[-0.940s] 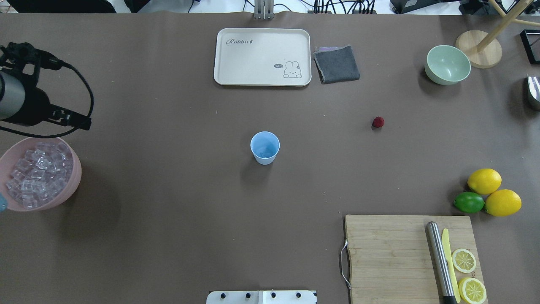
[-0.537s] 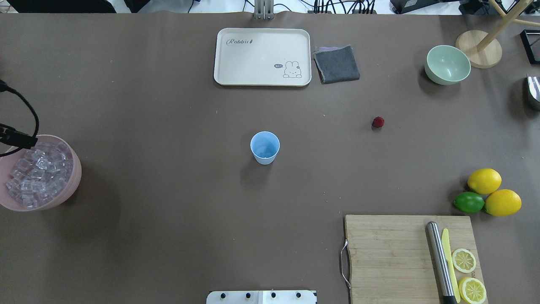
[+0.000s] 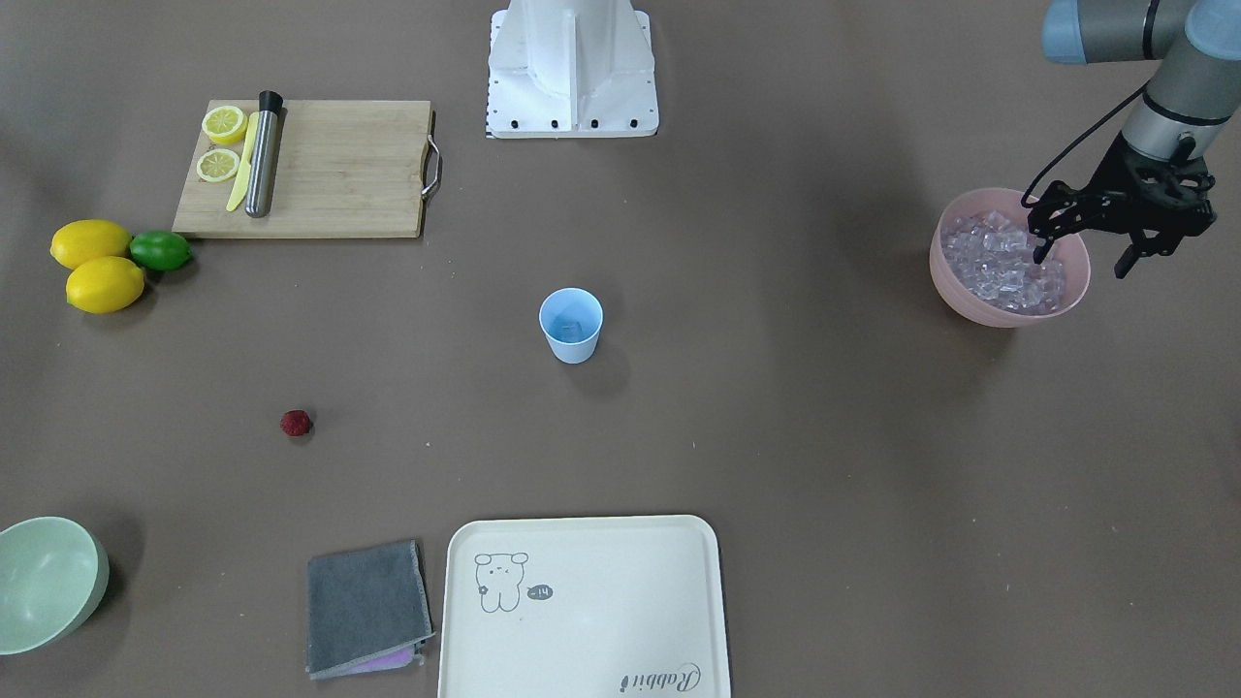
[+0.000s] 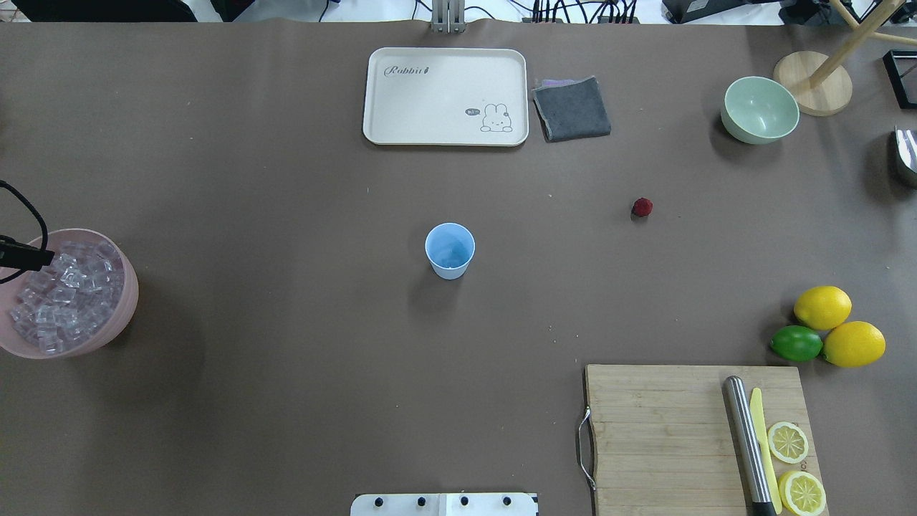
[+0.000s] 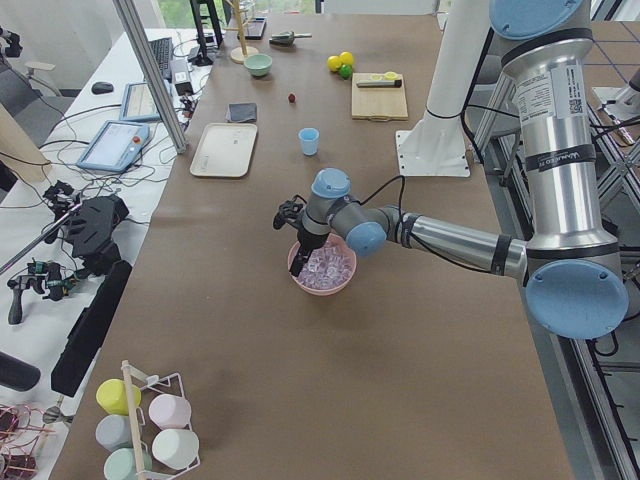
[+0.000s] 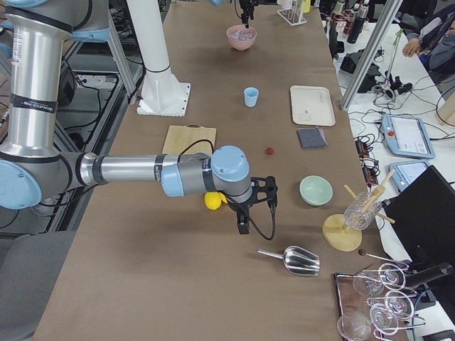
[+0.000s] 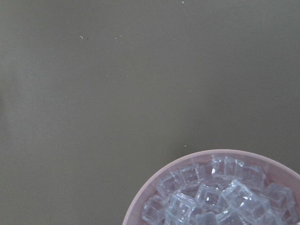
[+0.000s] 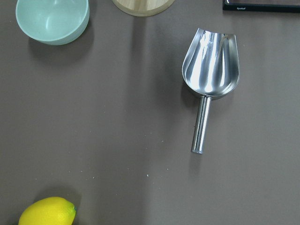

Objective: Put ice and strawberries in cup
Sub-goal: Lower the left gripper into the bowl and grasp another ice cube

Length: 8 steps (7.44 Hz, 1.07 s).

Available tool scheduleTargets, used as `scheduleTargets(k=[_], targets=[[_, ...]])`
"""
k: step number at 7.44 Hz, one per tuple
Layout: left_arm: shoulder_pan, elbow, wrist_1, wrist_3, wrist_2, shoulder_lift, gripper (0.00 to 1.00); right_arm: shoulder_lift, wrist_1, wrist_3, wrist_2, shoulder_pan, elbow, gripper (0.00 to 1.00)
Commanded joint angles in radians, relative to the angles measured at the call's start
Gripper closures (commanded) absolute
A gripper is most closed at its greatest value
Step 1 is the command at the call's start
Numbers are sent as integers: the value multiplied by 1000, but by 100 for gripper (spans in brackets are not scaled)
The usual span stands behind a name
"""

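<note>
Here's the left gripper [image 3: 1080, 266] hanging over the pink bowl [image 3: 955, 294] at the table's left end. Its jaws are spread wide, with 1 finger above the ice [image 3: 999, 267] and the other seemingly out past the rim. By my reading, the job in hand is picking 1 cube. To do it well, the gripper should shift inward so both fingers clear the rim. Then it can drop straight onto a cube that sits proud of the heap and close gently, since these glassy cubes look slick and could squirt sideways. After that comes a long carry right to the cup [image 3: 571, 328], upright at mid-table and well apart from the bowl. Whether anything is inside the cup, I can't tell. The strawberry [image 3: 296, 423] lies alone, right of the cup and a little farther out. The right gripper [image 6: 245, 217] hovers near a metal scoop [image 8: 211, 65], and its jaws stand wide open.
</note>
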<state>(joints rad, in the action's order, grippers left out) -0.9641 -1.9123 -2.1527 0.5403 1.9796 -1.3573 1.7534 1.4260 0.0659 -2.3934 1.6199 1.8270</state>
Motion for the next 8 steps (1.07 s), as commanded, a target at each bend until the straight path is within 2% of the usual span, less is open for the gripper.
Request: scheduleTargets(k=[1, 2, 8], targets=[[80, 25, -111, 136, 2, 26, 1, -2, -1, 0, 0, 0, 0, 0], [115, 27, -119, 159, -2, 38, 1, -2, -1, 0, 0, 0, 0, 0], [148, 26, -119, 168, -1, 64, 2, -3, 1, 2, 2, 0, 0, 0]])
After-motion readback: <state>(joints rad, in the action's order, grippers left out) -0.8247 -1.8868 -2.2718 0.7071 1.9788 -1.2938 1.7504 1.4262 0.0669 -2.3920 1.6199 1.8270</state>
